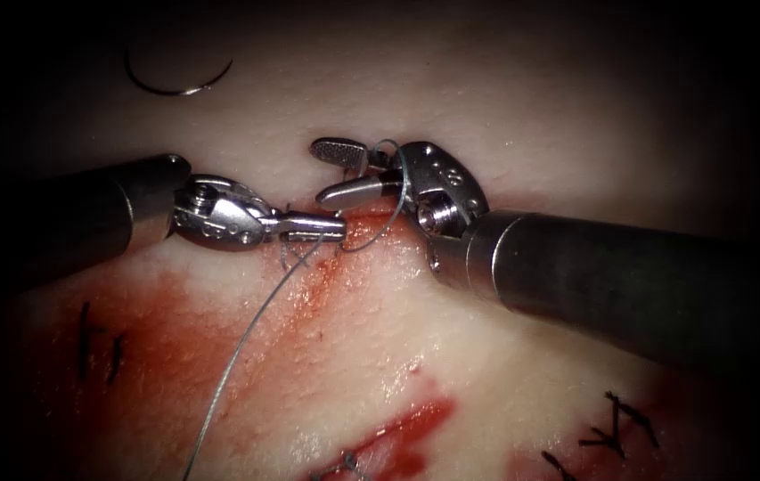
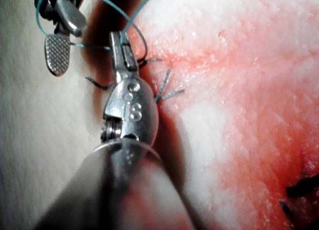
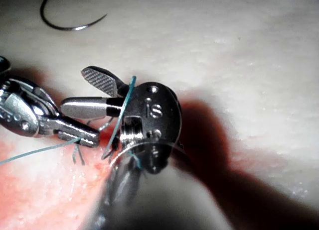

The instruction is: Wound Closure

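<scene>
The left tool [image 1: 330,227] comes in from the left, its jaws shut on the thread [image 1: 246,334] right over the cut [image 1: 366,227]. From those jaws the thread runs down to the lower left. The right tool [image 1: 317,174] stands open just beyond, with nothing between its jaws, and a loop of thread [image 3: 128,98] lies around it behind the jaws. The curved needle [image 1: 179,87] lies free on the tissue at the far left, held by neither tool. The left wrist view shows the left tool [image 2: 119,41] closed on teal thread. Short thread ends [image 2: 164,85] stick out beside it.
Red fluid [image 1: 219,338] stains the tissue in front of the cut. Dark stitches sit at the left [image 1: 99,343] and at the lower right [image 1: 616,428]. Another red cut [image 1: 397,436] lies near the front edge. The needle [image 3: 70,22] rests on pale tissue.
</scene>
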Robot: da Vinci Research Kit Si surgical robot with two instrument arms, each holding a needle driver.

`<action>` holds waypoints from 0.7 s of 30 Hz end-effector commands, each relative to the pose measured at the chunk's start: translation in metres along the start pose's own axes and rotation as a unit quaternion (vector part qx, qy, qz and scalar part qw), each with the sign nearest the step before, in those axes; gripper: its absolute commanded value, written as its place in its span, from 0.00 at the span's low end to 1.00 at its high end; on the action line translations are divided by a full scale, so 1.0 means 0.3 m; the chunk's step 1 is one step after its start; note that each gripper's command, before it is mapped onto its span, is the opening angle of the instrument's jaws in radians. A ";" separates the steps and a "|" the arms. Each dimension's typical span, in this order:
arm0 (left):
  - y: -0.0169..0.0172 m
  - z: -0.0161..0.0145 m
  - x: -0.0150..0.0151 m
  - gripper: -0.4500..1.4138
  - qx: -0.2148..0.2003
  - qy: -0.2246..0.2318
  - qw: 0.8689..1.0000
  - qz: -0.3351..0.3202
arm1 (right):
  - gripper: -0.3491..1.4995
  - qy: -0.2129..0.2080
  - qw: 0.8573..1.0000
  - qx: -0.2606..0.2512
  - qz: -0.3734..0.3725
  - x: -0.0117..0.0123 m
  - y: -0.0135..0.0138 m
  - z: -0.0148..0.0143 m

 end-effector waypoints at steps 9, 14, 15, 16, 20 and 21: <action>-0.001 0.004 0.001 0.00 -0.003 -0.005 1.000 0.000 | 0.65 -0.051 0.980 -0.141 0.128 -0.0025 0.0031 -0.0001; 0.000 0.006 0.002 0.00 -0.006 -0.007 1.000 -0.002 | 0.65 -0.057 0.961 -0.196 0.188 -0.0051 0.0068 -0.0017; 0.000 0.006 0.002 0.00 -0.006 -0.007 1.000 -0.002 | 0.66 -0.058 0.957 -0.205 0.197 -0.0055 0.0076 -0.0020; 0.000 0.006 0.002 0.00 -0.006 -0.009 1.000 -0.002 | 0.67 -0.060 0.954 -0.216 0.198 -0.0060 0.0087 -0.0025; -0.001 0.007 0.002 0.00 -0.005 -0.010 1.000 -0.003 | 0.68 -0.062 0.943 -0.243 0.219 -0.0082 0.0127 -0.0040; -0.001 0.007 0.002 0.00 -0.004 -0.010 1.000 -0.003 | 0.70 -0.067 0.941 -0.249 0.222 -0.0090 0.0136 -0.0043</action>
